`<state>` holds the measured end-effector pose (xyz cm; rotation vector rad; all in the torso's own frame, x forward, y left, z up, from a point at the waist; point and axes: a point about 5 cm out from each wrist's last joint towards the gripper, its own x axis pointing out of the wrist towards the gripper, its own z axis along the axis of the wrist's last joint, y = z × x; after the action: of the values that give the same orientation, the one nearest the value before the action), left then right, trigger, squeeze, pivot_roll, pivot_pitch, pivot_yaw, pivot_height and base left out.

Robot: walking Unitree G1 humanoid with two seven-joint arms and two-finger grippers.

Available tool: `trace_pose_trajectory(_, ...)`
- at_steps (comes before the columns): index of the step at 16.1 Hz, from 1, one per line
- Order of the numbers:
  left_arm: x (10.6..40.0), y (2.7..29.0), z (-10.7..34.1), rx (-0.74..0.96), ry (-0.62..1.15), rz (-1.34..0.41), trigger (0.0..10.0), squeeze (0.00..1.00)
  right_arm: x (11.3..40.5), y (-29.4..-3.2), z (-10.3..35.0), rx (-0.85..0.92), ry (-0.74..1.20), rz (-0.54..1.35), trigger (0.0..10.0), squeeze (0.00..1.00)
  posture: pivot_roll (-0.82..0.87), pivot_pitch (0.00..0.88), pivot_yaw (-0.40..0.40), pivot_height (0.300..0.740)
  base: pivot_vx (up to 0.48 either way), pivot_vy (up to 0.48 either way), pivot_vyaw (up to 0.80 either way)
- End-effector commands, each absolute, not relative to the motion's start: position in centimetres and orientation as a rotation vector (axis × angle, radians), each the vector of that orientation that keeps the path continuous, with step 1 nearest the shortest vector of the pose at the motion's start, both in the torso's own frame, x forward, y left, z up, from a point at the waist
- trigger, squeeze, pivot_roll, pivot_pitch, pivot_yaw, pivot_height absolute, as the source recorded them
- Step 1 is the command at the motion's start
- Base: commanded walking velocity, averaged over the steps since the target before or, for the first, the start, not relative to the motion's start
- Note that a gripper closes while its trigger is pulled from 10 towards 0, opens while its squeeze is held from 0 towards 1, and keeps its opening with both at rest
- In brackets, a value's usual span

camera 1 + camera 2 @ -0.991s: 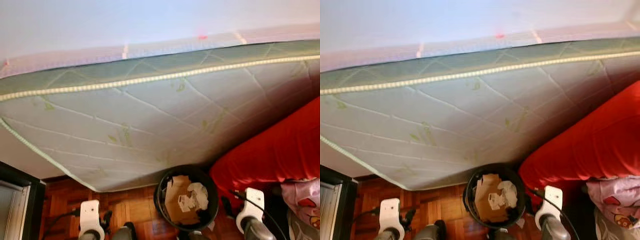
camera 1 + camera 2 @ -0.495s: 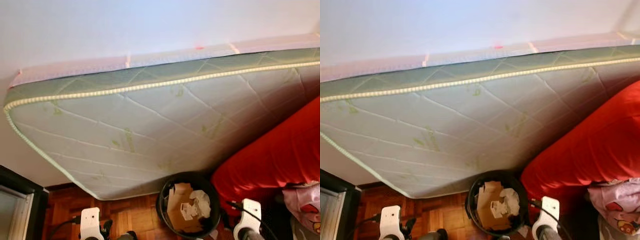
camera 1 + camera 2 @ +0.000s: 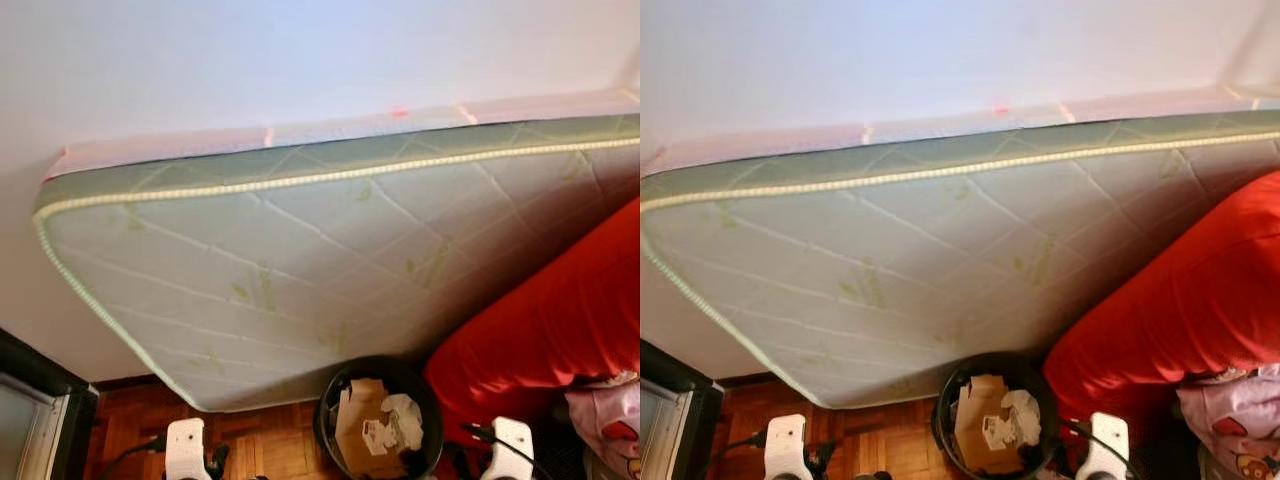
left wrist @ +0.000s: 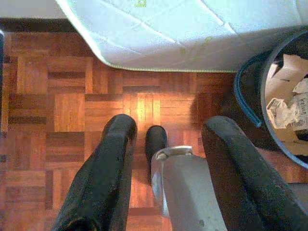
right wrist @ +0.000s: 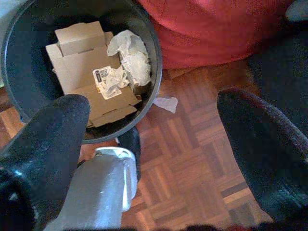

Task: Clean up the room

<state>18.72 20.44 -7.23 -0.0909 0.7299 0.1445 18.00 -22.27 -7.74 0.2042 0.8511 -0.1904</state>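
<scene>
Right wrist view puts a paper scrap [image 5: 165, 103] just beside the bin [image 5: 151, 72]. Both grippers' fingers [image 5: 262, 159] hang apart, empty; you should approach it low.

No text can be read; the printed label [image 5: 107, 77] on the bin's cardboard is too blurred.

Reddish parquet floor [image 4: 72, 106], black bin [image 5: 154, 57] standing on it with cardboard [image 5: 79, 62] and crumpled paper [image 5: 130, 55] inside, small paper scrap [image 5: 166, 103] on the wood just beside the bin, quilted mattress [image 3: 300, 260] resting on edge, red bedding [image 3: 560, 320] reaching down near the bin
</scene>
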Motion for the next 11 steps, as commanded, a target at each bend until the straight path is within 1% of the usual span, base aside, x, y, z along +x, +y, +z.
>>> trace_pose_trajectory(1,17.42,20.64,-7.97,-0.094,0.79,0.16,10.0,0.0,17.27,-21.36,-8.32,0.213,0.888,-0.184,10.0,0.0,0.08,0.109,-0.021,0.74,-0.27,0.0,0.0)
trace_pose_trajectory(11,17.38,20.9,-7.99,-0.093,0.802,0.163,10.0,0.0,17.57,-21.2,-8.24,0.223,0.887,-0.187,10.0,0.0,0.08,0.138,-0.018,0.74,-0.277,0.0,0.0)
